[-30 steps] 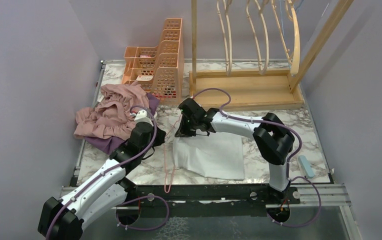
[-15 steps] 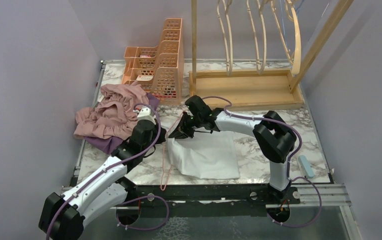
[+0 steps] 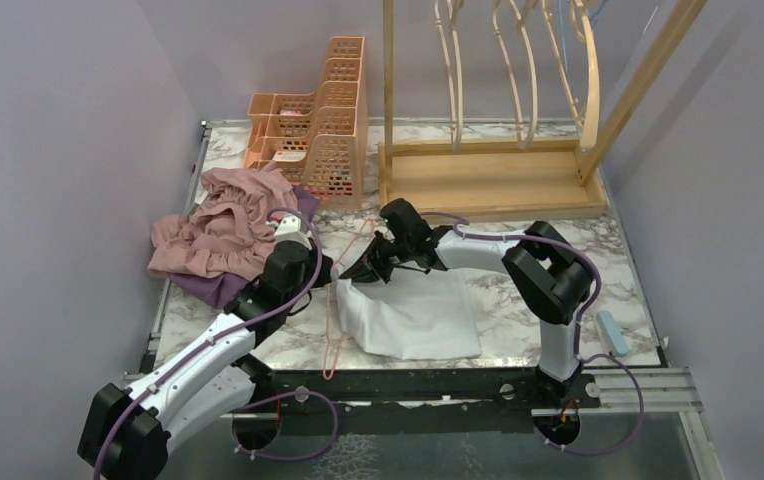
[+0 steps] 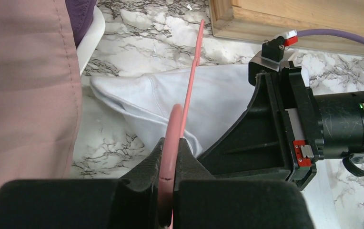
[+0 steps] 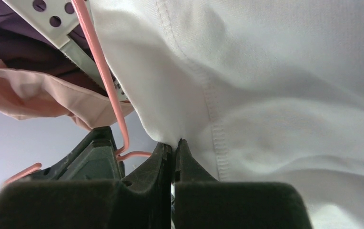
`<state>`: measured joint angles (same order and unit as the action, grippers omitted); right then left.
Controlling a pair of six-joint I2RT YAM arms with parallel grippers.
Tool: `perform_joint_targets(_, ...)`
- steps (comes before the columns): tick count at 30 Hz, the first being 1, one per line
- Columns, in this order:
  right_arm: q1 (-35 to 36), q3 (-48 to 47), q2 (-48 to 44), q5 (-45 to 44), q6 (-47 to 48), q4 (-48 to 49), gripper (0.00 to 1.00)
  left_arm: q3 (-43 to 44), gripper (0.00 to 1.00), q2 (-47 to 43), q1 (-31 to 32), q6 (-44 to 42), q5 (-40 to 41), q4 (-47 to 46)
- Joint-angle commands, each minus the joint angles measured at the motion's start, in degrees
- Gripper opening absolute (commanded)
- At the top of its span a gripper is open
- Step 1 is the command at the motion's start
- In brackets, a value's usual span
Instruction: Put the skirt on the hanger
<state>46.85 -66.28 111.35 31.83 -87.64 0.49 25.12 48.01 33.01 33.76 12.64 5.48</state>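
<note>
The white skirt (image 3: 413, 315) lies on the marble table, its far left corner lifted. My right gripper (image 3: 355, 271) is shut on that corner; the right wrist view shows the hem (image 5: 275, 95) pinched between the jaws at the right gripper (image 5: 174, 145). The thin pink hanger (image 3: 333, 330) stands on edge at the skirt's left side. My left gripper (image 3: 323, 270) is shut on it. In the left wrist view the hanger (image 4: 189, 90) runs out from the left gripper (image 4: 172, 148) across the skirt (image 4: 142, 100). The two grippers are almost touching.
A heap of dusty-pink clothes (image 3: 223, 225) over a purple garment (image 3: 213, 285) lies at the left. An orange tiered basket (image 3: 318, 130) and a wooden rack (image 3: 498, 175) with hanging wooden hangers stand at the back. A pale blue object (image 3: 612, 332) lies near the right edge.
My right gripper has moved left toward the left gripper, pulling the skirt's corner with it; the skirt has bunched leftward. The left gripper still holds the hanger in about the same place.
</note>
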Motion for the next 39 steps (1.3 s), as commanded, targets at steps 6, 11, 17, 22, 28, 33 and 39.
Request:
perform_joint_targets(6, -0.53, 3.55, 0.65, 6.96, -13.26, 10.14, 0.04, -0.95, 0.0, -0.83, 0.05, 2.94, 1.35, -1.89)
perform_joint_targets(11, -0.62, 4.39, -0.61, 8.26, -16.33, 14.03, 0.08, -1.58, 0.0, 1.18, 0.08, 5.97, 1.52, -2.52)
perform_joint_targets(17, -0.62, 3.46, -1.12, 8.22, -12.22, 9.89, 0.16, -0.05, 0.0, 1.78, 0.01, 9.71, 1.93, -1.7)
perform_joint_targets(22, -0.62, -1.95, -0.85, 3.24, 1.89, -7.94, 0.51, -0.38, 0.0, 0.93, 0.05, 12.78, 0.9, -4.69)
perform_joint_targets(28, -1.62, -1.13, -2.07, -4.08, 19.27, -15.69, 0.72, 1.26, 0.0, 1.24, 0.07, 10.67, 1.86, 0.76)
perform_joint_targets(33, -2.4, 4.87, -6.71, -9.56, 25.3, -12.99, 0.73, 3.37, 0.0, 2.88, 0.05, 10.73, -1.28, 4.96)
perform_joint_targets(39, -2.82, 6.85, -11.72, -25.75, 34.89, -19.31, 0.72, 7.07, 0.0, 5.71, 1.61, 14.24, -3.55, 9.89)
